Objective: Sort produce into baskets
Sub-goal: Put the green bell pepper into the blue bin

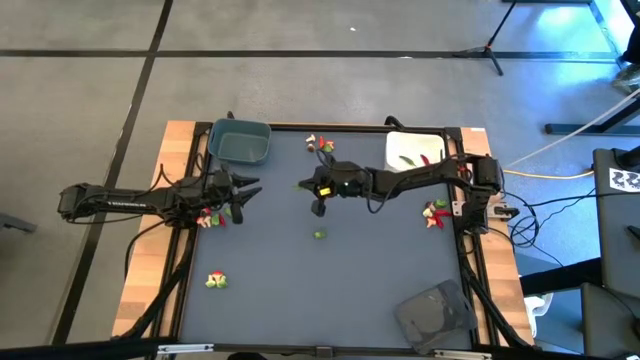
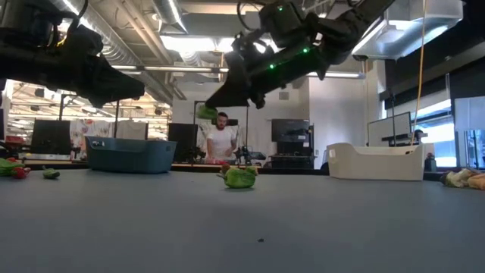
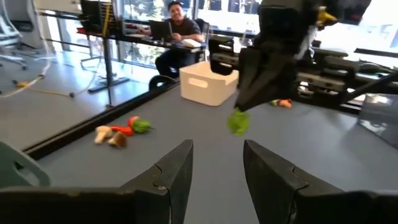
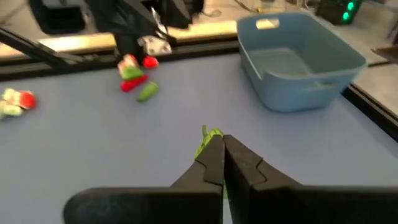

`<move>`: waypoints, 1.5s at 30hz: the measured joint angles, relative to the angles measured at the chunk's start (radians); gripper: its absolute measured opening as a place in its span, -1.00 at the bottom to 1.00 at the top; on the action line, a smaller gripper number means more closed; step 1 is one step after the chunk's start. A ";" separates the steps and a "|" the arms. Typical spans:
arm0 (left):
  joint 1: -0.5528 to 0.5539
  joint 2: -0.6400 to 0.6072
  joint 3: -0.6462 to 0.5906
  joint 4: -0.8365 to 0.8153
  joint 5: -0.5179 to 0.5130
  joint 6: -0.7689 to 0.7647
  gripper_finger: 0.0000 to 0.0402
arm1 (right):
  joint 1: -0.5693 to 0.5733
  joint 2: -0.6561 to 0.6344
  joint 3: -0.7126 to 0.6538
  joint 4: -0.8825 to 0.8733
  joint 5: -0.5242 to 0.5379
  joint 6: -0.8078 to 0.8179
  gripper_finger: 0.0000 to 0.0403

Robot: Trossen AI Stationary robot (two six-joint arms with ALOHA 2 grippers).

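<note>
My right hand pinches a green piece aloft, left hand waits empty and part-open, most produce still on the desk.

Matt table, wooden edge, smooth plastic blue tub

My right gripper was black and pinched a yellow-green leafy piece. Beyond it sat the blue-grey tub on the slate-blue table; left of that tub lay red-and-green produce.
</note>
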 joint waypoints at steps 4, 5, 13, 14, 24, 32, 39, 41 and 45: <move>0.008 0.009 0.000 0.006 -0.035 0.075 -0.28 | 0.000 0.005 0.000 0.018 -0.013 -0.019 -0.99; 0.014 0.013 0.003 0.004 -0.043 0.063 -0.24 | 0.000 0.008 0.000 0.029 -0.014 -0.017 -0.99; 0.044 0.060 0.009 0.010 -0.023 -0.004 0.10 | -0.001 0.009 0.000 0.052 -0.013 -0.023 -0.99; 0.042 0.065 0.009 0.012 -0.009 -0.008 0.13 | 0.000 0.009 0.001 0.053 -0.013 -0.023 -0.99; 0.037 0.155 0.009 0.120 0.006 0.056 0.08 | 0.000 0.009 0.001 0.071 -0.038 -0.011 -0.99; 0.037 0.215 0.009 0.173 0.007 0.053 0.02 | 0.000 0.009 0.001 0.072 -0.038 0.000 -0.99; 0.037 0.235 0.009 0.176 0.007 0.059 0.01 | 0.000 0.009 0.001 0.072 -0.038 0.000 -0.99; 0.037 0.235 0.009 0.177 0.007 0.059 0.01 | 0.000 0.009 0.001 0.072 -0.038 0.000 -0.99; 0.037 0.235 0.009 0.177 0.007 0.059 -0.01 | 0.000 0.009 0.001 0.072 -0.039 0.000 -0.99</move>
